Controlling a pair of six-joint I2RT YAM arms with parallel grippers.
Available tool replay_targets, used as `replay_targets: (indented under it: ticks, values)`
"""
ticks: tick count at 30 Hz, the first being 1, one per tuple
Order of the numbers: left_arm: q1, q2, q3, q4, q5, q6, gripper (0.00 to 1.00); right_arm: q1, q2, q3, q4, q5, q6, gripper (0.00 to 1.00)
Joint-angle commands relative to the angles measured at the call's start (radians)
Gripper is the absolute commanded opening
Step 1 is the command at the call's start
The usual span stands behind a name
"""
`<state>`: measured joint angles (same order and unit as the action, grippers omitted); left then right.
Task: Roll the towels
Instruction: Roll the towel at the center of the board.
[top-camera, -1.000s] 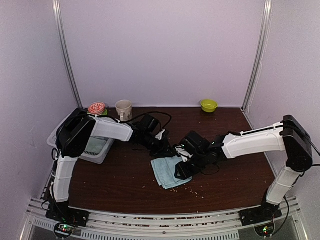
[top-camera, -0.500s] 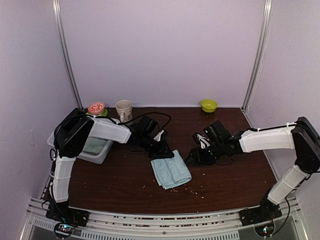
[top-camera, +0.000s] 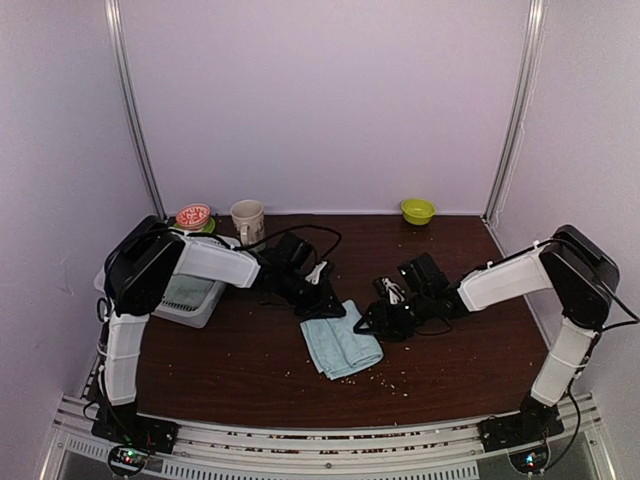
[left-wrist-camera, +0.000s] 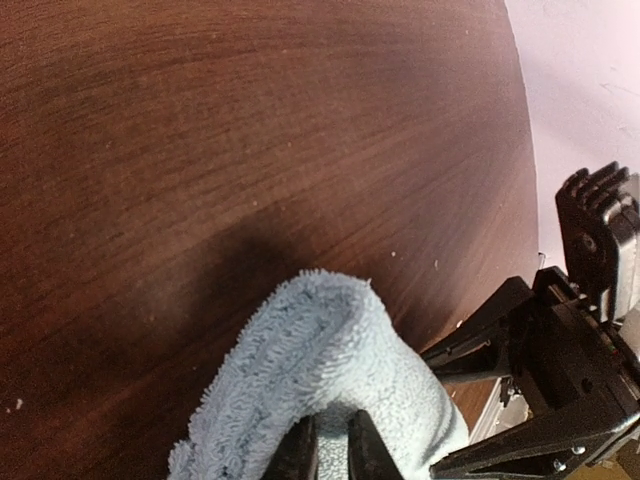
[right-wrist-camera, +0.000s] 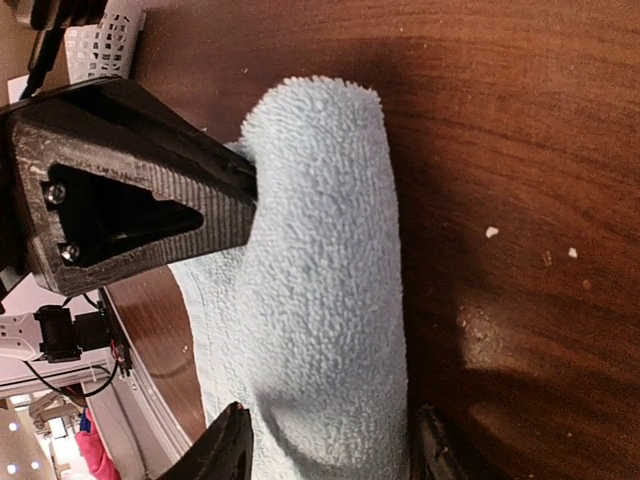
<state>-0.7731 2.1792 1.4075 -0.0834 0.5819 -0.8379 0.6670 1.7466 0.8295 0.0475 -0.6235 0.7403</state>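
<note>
A light blue towel (top-camera: 341, 346) lies folded on the dark wooden table, with its far edge lifted into a fold. My left gripper (top-camera: 323, 303) is at the middle of the towel's far edge, shut on a pinch of the cloth; in the left wrist view (left-wrist-camera: 332, 452) the towel (left-wrist-camera: 330, 350) drapes over the nearly closed fingers. My right gripper (top-camera: 377, 322) is at the towel's right edge, open. In the right wrist view (right-wrist-camera: 328, 442) its fingers straddle the raised fold of the towel (right-wrist-camera: 320, 250) without closing on it. A pale green cloth (top-camera: 187, 292) lies in the basket; no panda patch shows.
A white mesh basket (top-camera: 205, 314) stands at the left edge of the table. A beige mug (top-camera: 247, 218) and a red-lidded container (top-camera: 193, 215) are at the back left, a green bowl (top-camera: 418, 210) at the back right. Crumbs dot the table near the towel.
My right gripper pulled back to the right off the towel, then returned to the towel's right edge. The left gripper stayed at the far edge.
</note>
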Motion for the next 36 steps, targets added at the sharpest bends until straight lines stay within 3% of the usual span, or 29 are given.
replay_targets:
  ticks: [1, 6, 10, 13, 19, 23, 28, 36]
  values:
    - [0.0, 0.006, -0.059, -0.138, -0.067, 0.027, 0.11, -0.004, 0.047, -0.034, 0.124, -0.081, 0.065, 0.55]
    - [-0.001, 0.004, -0.08, -0.127, -0.071, 0.025, 0.11, -0.002, 0.084, -0.062, 0.221, -0.127, 0.125, 0.51]
    - [-0.001, -0.008, -0.087, -0.124, -0.069, 0.024, 0.1, 0.003, 0.088, -0.045, 0.201, -0.129, 0.106, 0.2]
    - [-0.001, -0.037, -0.093, -0.13, -0.068, 0.029, 0.1, 0.004, 0.058, -0.005, 0.061, -0.088, 0.013, 0.0]
    - [-0.001, -0.145, -0.166, -0.111, -0.079, 0.018, 0.18, 0.039, -0.007, 0.174, -0.403, 0.186, -0.239, 0.0]
    - [-0.002, -0.209, -0.222, -0.084, -0.084, 0.005, 0.21, 0.117, 0.018, 0.321, -0.625, 0.429, -0.316, 0.0]
    - [-0.003, -0.258, -0.273, -0.055, -0.081, -0.003, 0.22, 0.208, 0.063, 0.417, -0.746, 0.652, -0.291, 0.0]
    - [-0.006, -0.284, -0.282, -0.012, -0.067, -0.021, 0.21, 0.314, 0.143, 0.486, -0.803, 0.821, -0.243, 0.0]
